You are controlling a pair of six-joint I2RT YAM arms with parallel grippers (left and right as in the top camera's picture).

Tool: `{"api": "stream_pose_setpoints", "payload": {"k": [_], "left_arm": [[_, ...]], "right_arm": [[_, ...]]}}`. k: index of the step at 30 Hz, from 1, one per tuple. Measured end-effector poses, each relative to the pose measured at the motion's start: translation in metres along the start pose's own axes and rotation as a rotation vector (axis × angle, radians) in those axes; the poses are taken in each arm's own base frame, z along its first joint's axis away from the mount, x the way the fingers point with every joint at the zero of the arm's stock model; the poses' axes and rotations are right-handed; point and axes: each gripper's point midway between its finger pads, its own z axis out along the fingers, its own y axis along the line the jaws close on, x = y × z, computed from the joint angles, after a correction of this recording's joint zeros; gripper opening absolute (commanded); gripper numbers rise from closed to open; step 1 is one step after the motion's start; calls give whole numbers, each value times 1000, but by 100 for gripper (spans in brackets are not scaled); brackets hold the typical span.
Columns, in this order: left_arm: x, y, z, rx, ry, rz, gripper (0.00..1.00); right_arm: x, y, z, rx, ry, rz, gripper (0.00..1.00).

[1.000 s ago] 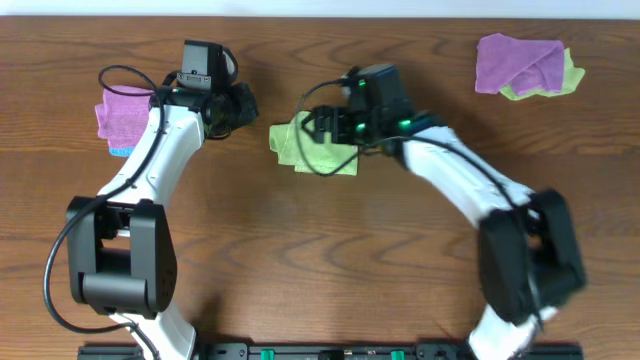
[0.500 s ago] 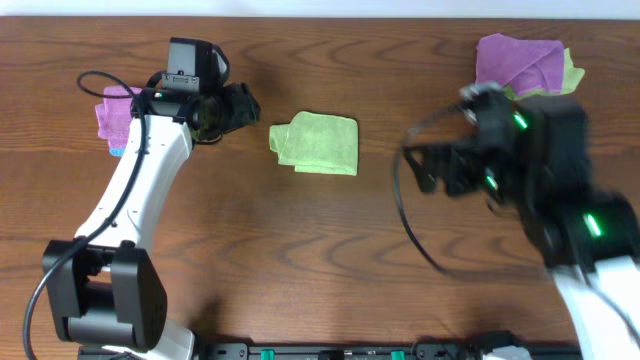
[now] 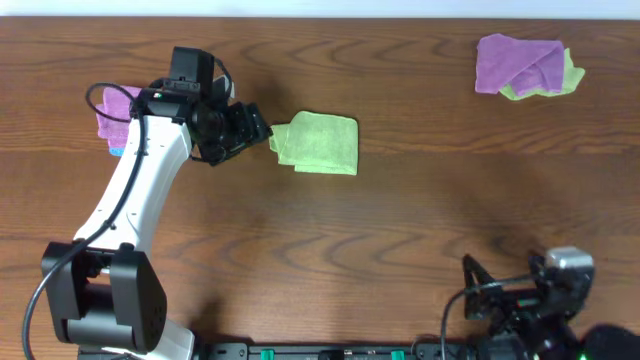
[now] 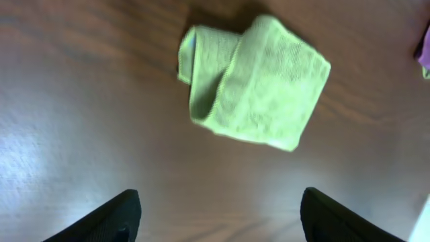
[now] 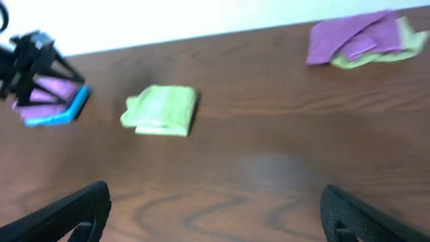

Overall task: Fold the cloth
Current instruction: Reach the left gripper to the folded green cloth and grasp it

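Green cloth lies folded on table, upper middle. L gripper hangs just beside cloth's left edge; fingers spread wide, holding nothing. R gripper down by front edge, well apart from cloth, fingers also spread, empty. Purple cloth pile in far right corner.

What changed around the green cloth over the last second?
The right arm left the green cloth and pulled back to the near right corner. The left fingers opened beside the green cloth's left edge, not holding it. Green cloth and purple pile stayed put.
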Motion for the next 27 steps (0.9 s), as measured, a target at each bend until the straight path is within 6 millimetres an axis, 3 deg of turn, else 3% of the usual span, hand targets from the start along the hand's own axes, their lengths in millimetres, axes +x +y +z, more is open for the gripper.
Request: {"api": "stream_pose_setpoints", "payload": {"k": [4,13,16,21,24,27], "left_arm": [[10,1,4,19,31,-38,77],[46,13,35,146,12,-155,83],[53,1,45,208,-12,-172,86],[66,-37,65,300,-45,-178,91],[72,-48,72,294,-67,-202,98],[72,-52,75,270,-107,-238,95]], "right_arm": [[1,-7,-2,39,-9,16,99],[2,-12,-1,66,-7,26,99],[2,-12,-1,68,-8,29,99],[2,-12,-1,68,-7,29,99],[2,-13,-1,69,-7,29,99],[2,-12,-1,69,-8,29,99]]}}
